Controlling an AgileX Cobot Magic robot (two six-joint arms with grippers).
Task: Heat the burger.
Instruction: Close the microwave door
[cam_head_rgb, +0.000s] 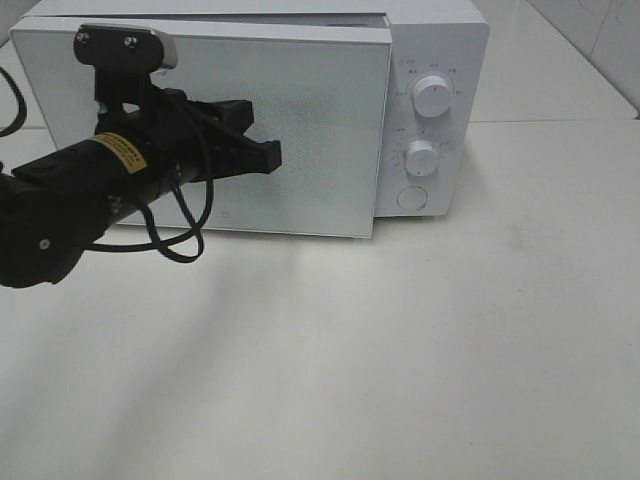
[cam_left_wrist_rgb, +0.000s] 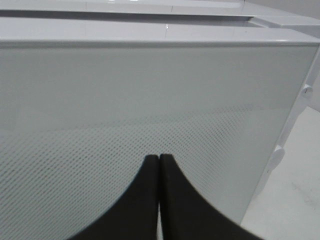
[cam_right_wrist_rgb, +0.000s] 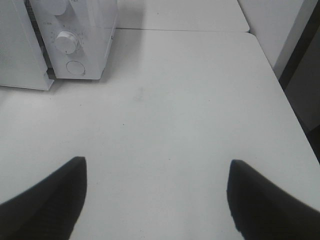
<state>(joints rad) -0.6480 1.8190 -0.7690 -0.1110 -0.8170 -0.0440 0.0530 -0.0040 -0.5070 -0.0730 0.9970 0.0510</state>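
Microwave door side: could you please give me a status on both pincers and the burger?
Left pincer shut, tips at the microwave door, door slightly ajar. Right pincer open above the table, holding nothing. Burger not in view.

Illegible: yellow arm label (cam_head_rgb: 121, 151), microwave dial markings (cam_head_rgb: 404, 63).

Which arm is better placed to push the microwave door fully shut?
Left. The left gripper, jaws shut, points at the slightly ajar door; the right gripper, jaws open, hangs over the table, away from it.
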